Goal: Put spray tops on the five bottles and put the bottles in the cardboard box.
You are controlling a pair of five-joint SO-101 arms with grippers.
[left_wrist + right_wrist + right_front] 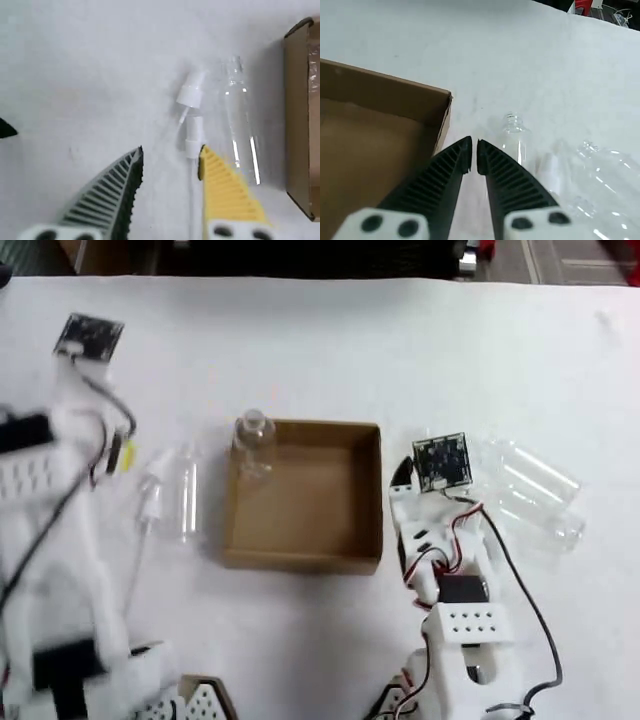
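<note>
Sitting mid-desk (330, 350), the cardboard box (300, 560) has 1 bottle (254, 445) upright at its far left corner. Right gripper (474, 147), jaws nearly closed, hangs beside its right wall, near loose bottles (530, 495). Left gripper (171, 152), spread wide, hovers over 1 lying bottle (240, 125) and 2 spray tops (191, 100).

I work over a white tabletop (330, 350), evenly lit, its surface matte with faint marks. Past its far edge the room drops into dark shadow. Beyond the far right corner lies grey floor (585, 260) crossed by a pale line, with a red object (583, 7) just beside the edge.
</note>
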